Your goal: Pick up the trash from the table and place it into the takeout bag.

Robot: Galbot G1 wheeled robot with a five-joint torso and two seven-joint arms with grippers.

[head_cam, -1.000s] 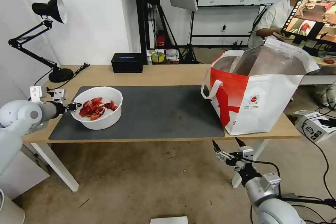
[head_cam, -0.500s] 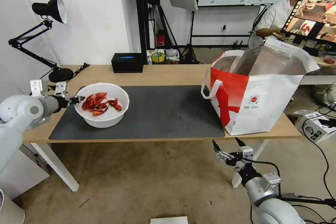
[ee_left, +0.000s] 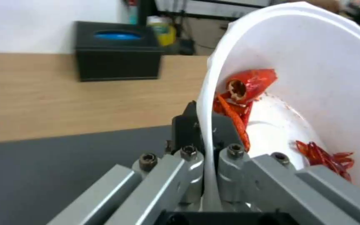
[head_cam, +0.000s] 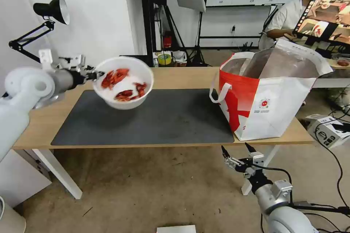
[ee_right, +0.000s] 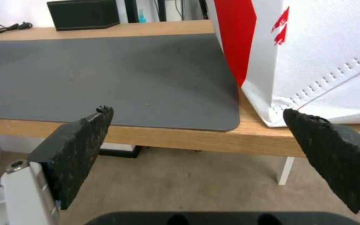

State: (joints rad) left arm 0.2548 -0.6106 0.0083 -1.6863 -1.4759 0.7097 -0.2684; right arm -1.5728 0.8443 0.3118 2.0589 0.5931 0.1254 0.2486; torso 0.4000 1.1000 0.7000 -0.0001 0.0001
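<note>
The trash here is a white round bowl [head_cam: 124, 82] of red crayfish shells [head_cam: 122, 82], held tilted in the air above the left end of the dark grey mat [head_cam: 156, 116]. My left gripper [head_cam: 94, 75] is shut on the bowl's rim; the left wrist view shows the white bowl [ee_left: 313, 93] wall pinched between the fingers [ee_left: 188, 131]. The takeout bag [head_cam: 269, 94], white with red sides and foil lining, stands open at the right end of the table [head_cam: 175, 76]. Below the table's front edge, near the bag, my right gripper [head_cam: 237, 149] hangs open.
A black box with a blue top [head_cam: 132, 64] sits at the back of the table. A black desk lamp [head_cam: 51, 11] stands at the back left corner. The right wrist view shows the mat [ee_right: 105, 72] and the bag's lower corner [ee_right: 313, 62].
My left gripper has lifted the bowl off the mat and carried it up and to the right, and the bowl now tilts. The right arm has not moved.
</note>
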